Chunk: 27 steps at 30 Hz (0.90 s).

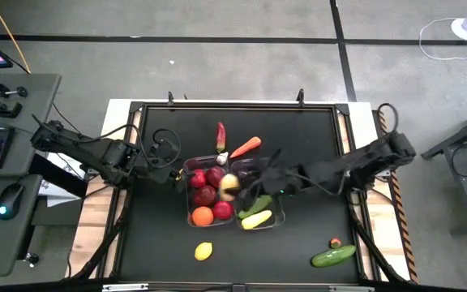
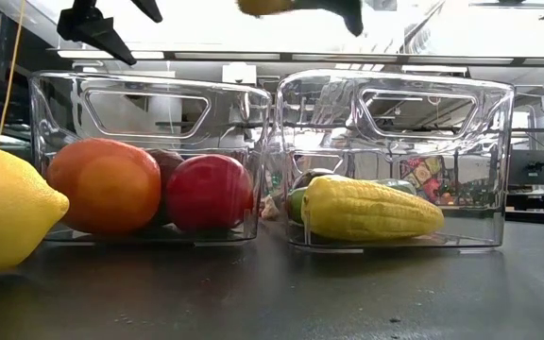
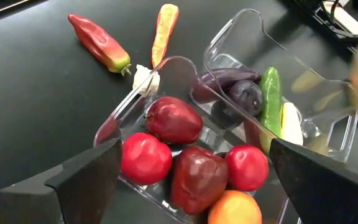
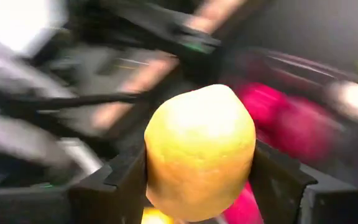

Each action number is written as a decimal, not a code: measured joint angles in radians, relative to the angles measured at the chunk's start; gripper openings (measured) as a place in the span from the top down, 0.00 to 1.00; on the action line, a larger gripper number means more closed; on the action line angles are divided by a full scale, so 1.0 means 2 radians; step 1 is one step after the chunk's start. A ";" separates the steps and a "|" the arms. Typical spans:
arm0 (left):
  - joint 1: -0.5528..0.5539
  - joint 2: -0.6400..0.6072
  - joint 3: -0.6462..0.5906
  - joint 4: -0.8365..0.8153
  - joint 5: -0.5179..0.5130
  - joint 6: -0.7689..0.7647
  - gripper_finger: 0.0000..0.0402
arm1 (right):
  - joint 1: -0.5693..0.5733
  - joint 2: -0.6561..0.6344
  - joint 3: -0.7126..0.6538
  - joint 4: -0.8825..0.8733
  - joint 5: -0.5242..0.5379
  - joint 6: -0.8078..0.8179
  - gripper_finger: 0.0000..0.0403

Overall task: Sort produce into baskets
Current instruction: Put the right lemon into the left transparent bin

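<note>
The right gripper (image 4: pixel 197 180) holds a yellow-orange fruit between its fingers, up in the air over the two bins, about where they meet. The left bin (image 1: pixel 186 188) contains red apples (image 1: pixel 214 176) and an orange (image 1: pixel 203 216). The right bin (image 1: pixel 277 212) contains an eggplant (image 3: pixel 244 96), a cucumber (image 3: pixel 270 99) and a yellow corn cob (image 2: pixel 371 210). The left gripper (image 3: pixel 194 180) waits near the left bin, its fingers wide apart and empty. A lemon (image 1: pixel 203 251), a chili (image 1: pixel 220 136) and a carrot (image 1: pixel 246 147) lie on the table.

Pretty even overhead light is seen; the low view is blown out up top by ceiling glare. The right wrist background is heavily motion-smeared, only the held fruit stays sharp-ish.
</note>
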 joint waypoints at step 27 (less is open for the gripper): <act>0.000 0.000 0.000 -0.001 0.009 0.004 0.01 | -0.063 0.079 -0.001 0.109 -0.129 -0.023 0.29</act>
